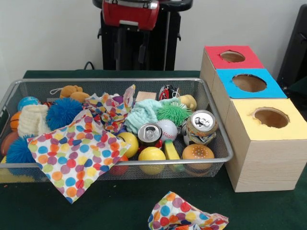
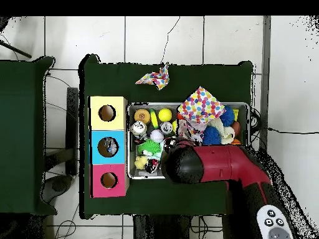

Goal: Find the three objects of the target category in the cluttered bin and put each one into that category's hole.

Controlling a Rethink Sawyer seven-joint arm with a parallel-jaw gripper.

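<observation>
The arm [image 2: 215,165] hangs over the cluttered bin [image 1: 218,125]; its jaws are open. Best to descend straight onto one exposed item, clear of the spotted cloth [image 1: 72,155].

Silver mesh bin [image 1: 218,122]; polka-dot cloth [image 1: 72,155], multicolour on white; boxes red [image 1: 218,60], blue [image 1: 273,88], yellow [image 1: 288,132]; green desk [image 1: 120,206]; red arm [image 2: 230,168].
</observation>
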